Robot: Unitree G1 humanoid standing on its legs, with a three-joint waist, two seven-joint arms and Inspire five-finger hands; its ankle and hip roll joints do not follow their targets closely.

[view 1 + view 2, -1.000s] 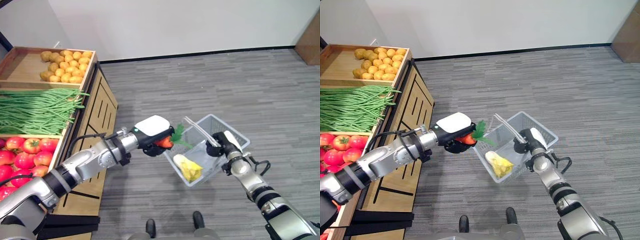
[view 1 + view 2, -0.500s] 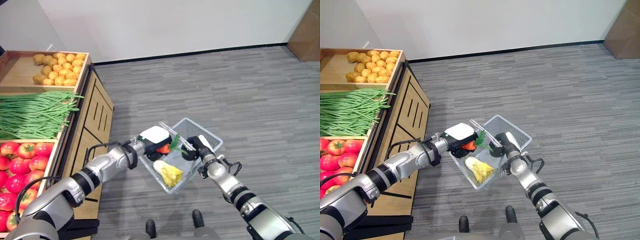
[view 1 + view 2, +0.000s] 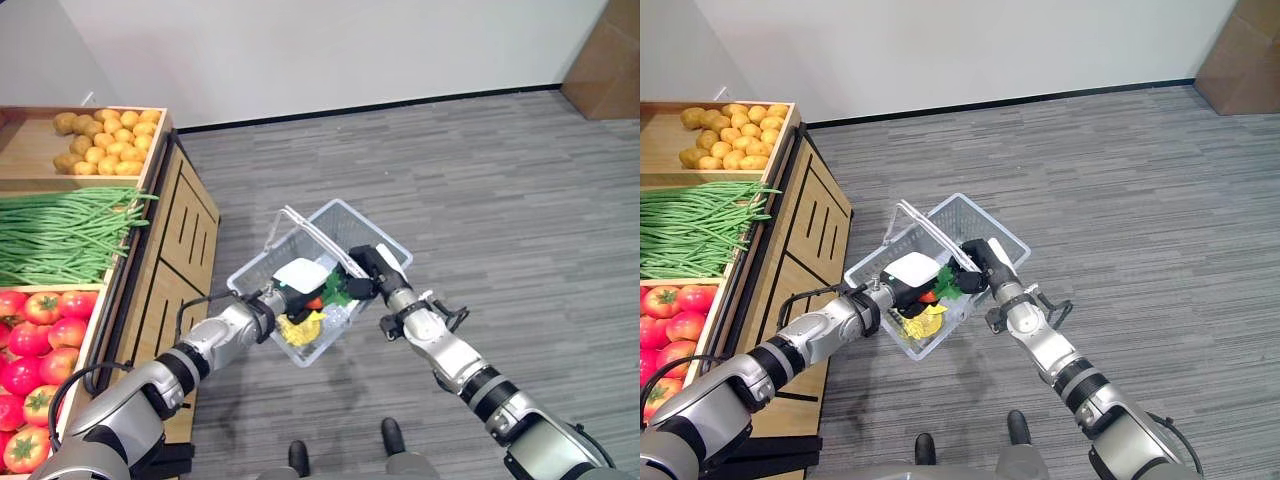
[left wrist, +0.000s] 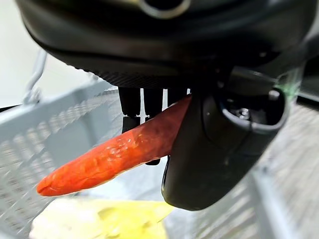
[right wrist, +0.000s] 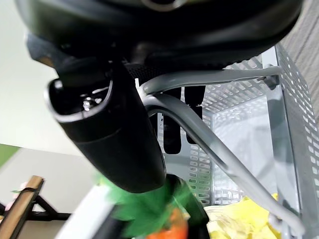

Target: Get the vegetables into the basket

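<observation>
You're looking at a grocery shop setup, or a mock-up of one. The giveaway is the tall slatted wooden produce stand (image 3: 190, 235) on the left, with open crates sorted by type: small yellow-brown potatoes (image 3: 98, 143) at the far end, a heap of long green beans (image 3: 62, 235) in the middle, red tomatoes (image 3: 38, 335) nearest you. Add the grey plastic shopping basket (image 3: 375, 235) over grey carpet-tile flooring (image 3: 500, 190) and a plain white wall (image 3: 330, 45).

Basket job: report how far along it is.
Done: a yellow vegetable already lies in the basket. In hand: the left hand has its fingers curled on a carrot, holding it above the yellow vegetable inside the basket, not yet released; the right hand grips the basket's handles. Left: dropping the carrot. Potatoes, green beans and tomatoes sit on the stand.
</observation>
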